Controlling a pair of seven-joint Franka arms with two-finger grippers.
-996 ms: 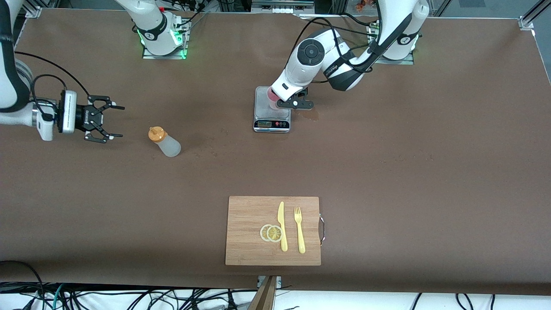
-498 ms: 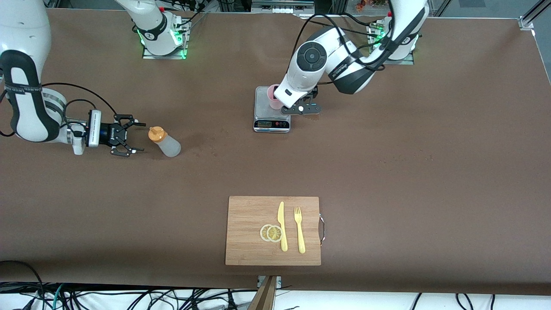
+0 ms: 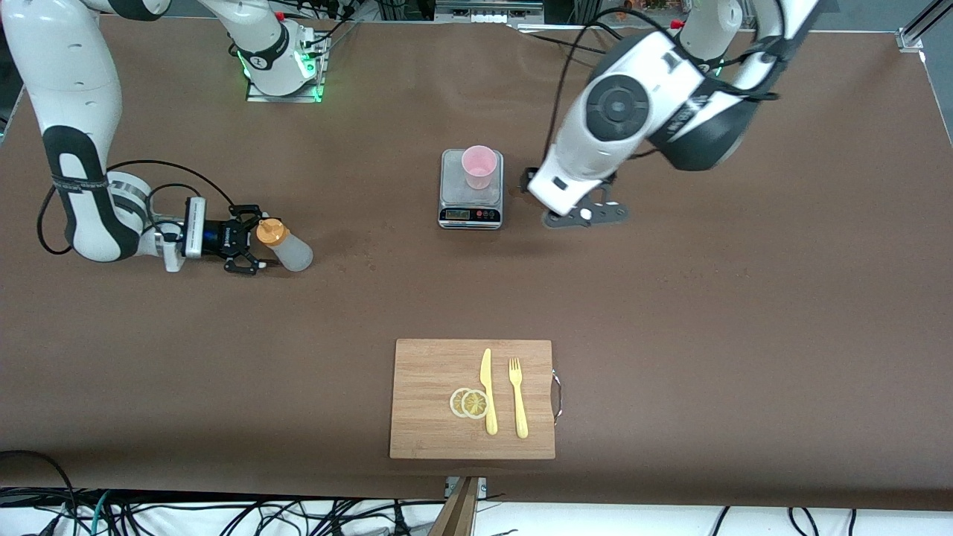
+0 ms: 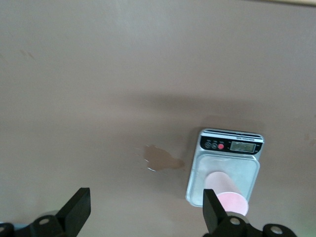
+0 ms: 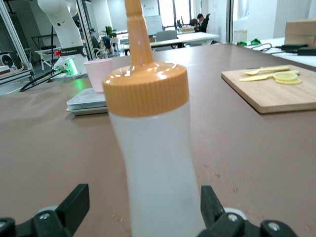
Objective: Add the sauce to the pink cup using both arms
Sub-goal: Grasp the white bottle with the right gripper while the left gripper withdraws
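Observation:
The sauce bottle (image 3: 289, 250), whitish with an orange nozzle cap (image 3: 271, 231), stands upright toward the right arm's end of the table. My right gripper (image 3: 255, 240) is low and level beside it, open. In the right wrist view the bottle (image 5: 153, 163) fills the gap between the fingers (image 5: 74, 205) without touching them. The pink cup (image 3: 479, 165) stands upright on a small kitchen scale (image 3: 470, 199). My left gripper (image 3: 579, 216) hangs open and empty over the bare table beside the scale. The left wrist view looks down on the cup (image 4: 228, 196) and the scale (image 4: 224, 165).
A wooden cutting board (image 3: 428, 406) lies near the front edge with a yellow knife (image 3: 488, 391), a yellow fork (image 3: 517, 397) and two lemon slices (image 3: 469, 403). A small wet stain (image 4: 162, 158) marks the table next to the scale.
The left gripper opened, let go of the pink cup and drew up and away from the scale. The right gripper came down and across until its open fingers flank the sauce bottle.

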